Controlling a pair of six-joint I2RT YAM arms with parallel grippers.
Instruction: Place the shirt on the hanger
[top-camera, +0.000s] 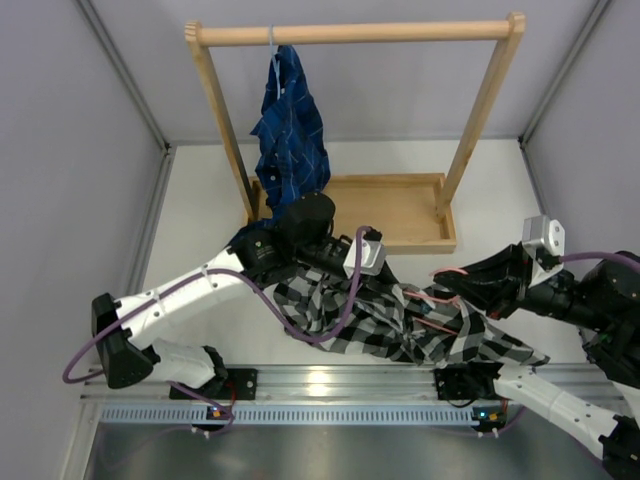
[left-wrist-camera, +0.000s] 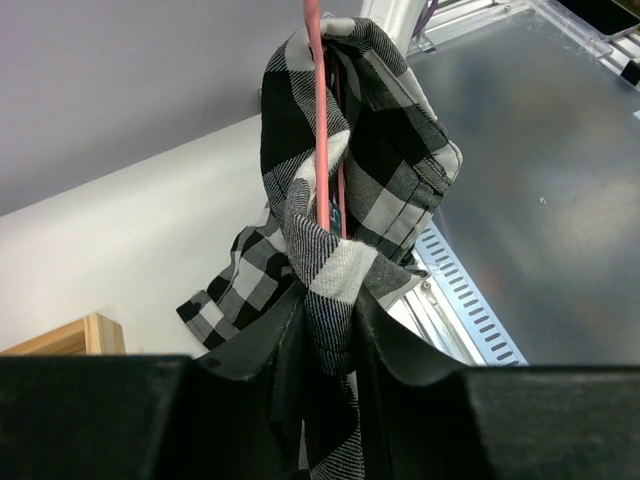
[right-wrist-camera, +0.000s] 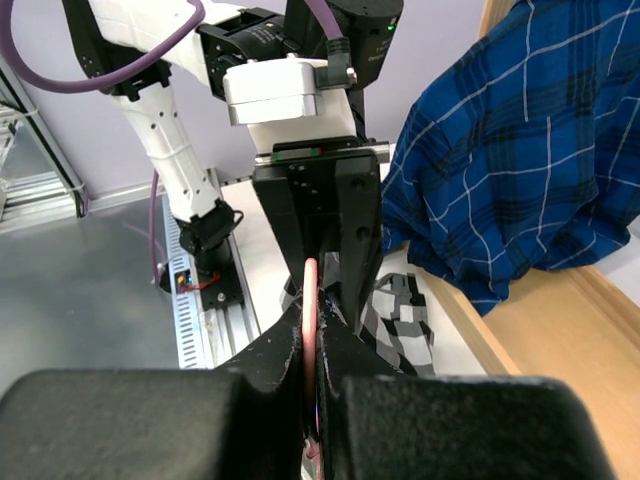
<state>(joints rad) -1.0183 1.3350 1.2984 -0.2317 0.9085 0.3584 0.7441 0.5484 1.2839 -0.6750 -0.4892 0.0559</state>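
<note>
The black-and-white checked shirt (top-camera: 390, 325) lies bunched on the table between the arms, partly lifted. My left gripper (top-camera: 392, 282) is shut on a fold of the shirt (left-wrist-camera: 390, 140), with the cloth pinched between its jaws (left-wrist-camera: 328, 305). The thin pink hanger (top-camera: 445, 271) runs into the fabric; its wire (left-wrist-camera: 320, 120) passes up through the cloth. My right gripper (top-camera: 462, 285) is shut on the hanger wire (right-wrist-camera: 311, 290), which stands edge-on between its jaws (right-wrist-camera: 312, 320). The two grippers face each other closely. The shirt's lettering is hidden.
A wooden rack with a tray base (top-camera: 400, 215) stands at the back. A dark blue plaid shirt (top-camera: 290, 130) hangs from its rail on a pale hanger, close behind my left arm, and shows in the right wrist view (right-wrist-camera: 500, 150). A metal rail (top-camera: 330, 385) runs along the near edge.
</note>
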